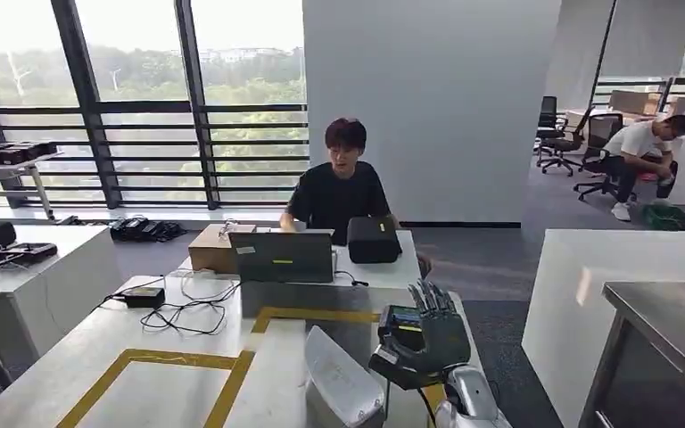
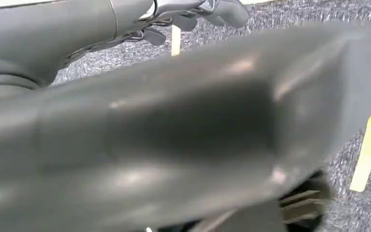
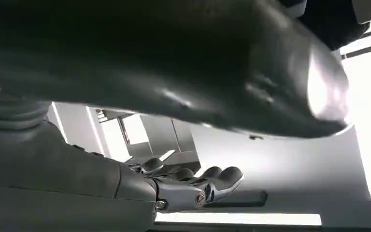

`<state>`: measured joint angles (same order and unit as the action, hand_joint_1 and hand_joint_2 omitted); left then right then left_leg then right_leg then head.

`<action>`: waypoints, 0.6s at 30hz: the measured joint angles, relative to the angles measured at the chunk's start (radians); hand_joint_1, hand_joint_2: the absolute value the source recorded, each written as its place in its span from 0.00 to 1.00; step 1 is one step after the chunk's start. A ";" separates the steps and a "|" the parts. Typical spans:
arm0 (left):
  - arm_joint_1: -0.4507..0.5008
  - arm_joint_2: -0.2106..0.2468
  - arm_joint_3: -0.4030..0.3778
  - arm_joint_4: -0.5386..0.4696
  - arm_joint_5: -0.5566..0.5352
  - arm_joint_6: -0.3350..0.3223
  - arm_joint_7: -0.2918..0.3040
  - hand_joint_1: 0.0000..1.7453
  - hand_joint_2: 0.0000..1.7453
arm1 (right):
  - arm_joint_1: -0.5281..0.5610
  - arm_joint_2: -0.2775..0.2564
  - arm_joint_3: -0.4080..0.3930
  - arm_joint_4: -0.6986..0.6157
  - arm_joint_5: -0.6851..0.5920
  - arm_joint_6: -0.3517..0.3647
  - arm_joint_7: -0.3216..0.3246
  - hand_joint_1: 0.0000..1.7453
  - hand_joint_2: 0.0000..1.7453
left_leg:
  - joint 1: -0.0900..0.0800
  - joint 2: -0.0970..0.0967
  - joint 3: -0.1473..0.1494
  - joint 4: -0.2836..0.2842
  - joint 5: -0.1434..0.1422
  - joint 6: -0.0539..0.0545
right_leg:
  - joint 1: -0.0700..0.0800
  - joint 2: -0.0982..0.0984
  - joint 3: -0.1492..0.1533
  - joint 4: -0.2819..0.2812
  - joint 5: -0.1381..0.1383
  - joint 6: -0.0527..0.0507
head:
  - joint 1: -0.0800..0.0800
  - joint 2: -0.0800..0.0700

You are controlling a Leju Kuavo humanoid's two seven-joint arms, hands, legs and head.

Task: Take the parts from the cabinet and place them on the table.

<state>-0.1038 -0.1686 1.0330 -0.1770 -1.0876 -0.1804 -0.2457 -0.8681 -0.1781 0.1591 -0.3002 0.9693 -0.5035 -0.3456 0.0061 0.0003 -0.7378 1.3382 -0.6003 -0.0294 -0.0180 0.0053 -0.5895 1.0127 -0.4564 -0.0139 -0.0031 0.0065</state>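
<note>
A silver-grey curved part (image 1: 343, 383) stands tilted at the near edge of the white table (image 1: 143, 357), low in the head view. My right hand (image 1: 421, 334) is raised just right of it, fingers upright and apart, with nothing between them. I cannot tell whether the wrist touches the part. In the right wrist view the fingers (image 3: 193, 186) lie stretched out under the thick thumb (image 3: 174, 63). In the left wrist view my left hand's fingers (image 2: 198, 12) are held loosely over grey carpet, with the thumb (image 2: 183, 135) blurred across the picture and nothing in the hand.
On the table lie a laptop (image 1: 285, 257), a cardboard box (image 1: 214, 248), a black bag (image 1: 373, 239), and a power brick with cables (image 1: 147, 297). A person (image 1: 343, 192) sits behind it, and another sits at the far right. A steel counter (image 1: 669, 330) stands at the right.
</note>
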 joint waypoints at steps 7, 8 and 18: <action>0.000 0.001 0.000 0.000 0.002 0.000 -0.003 0.00 0.00 | -0.003 0.002 0.000 0.000 0.001 0.005 0.001 0.00 0.00 | 0.003 -0.026 0.157 -0.308 0.128 0.014 | 0.000 0.029 -0.011 0.008 0.005 0.032 | 0.003 0.000; 0.001 0.002 0.000 0.000 0.003 0.000 -0.003 0.00 0.00 | -0.002 0.003 0.000 0.000 0.003 0.006 0.001 0.00 0.00 | -0.001 -0.022 0.156 -0.307 0.128 0.020 | -0.004 0.033 -0.010 0.003 0.009 0.038 | 0.003 0.000; 0.011 0.000 0.000 0.000 0.009 0.011 -0.012 0.00 0.00 | -0.009 0.010 0.000 0.000 0.017 0.024 0.016 0.00 0.00 | -0.001 0.035 0.151 -0.314 0.139 0.053 | 0.000 -0.008 -0.067 0.148 -0.037 0.048 | 0.009 0.000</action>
<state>-0.0929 -0.1690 1.0334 -0.1774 -1.0784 -0.1698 -0.2579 -0.8776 -0.1678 0.1591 -0.3006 0.9861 -0.4799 -0.3292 0.0055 0.0349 -0.5868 1.0242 -0.4612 0.0240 -0.0184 -0.0027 -0.6561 1.1603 -0.4929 0.0346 0.0061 0.0065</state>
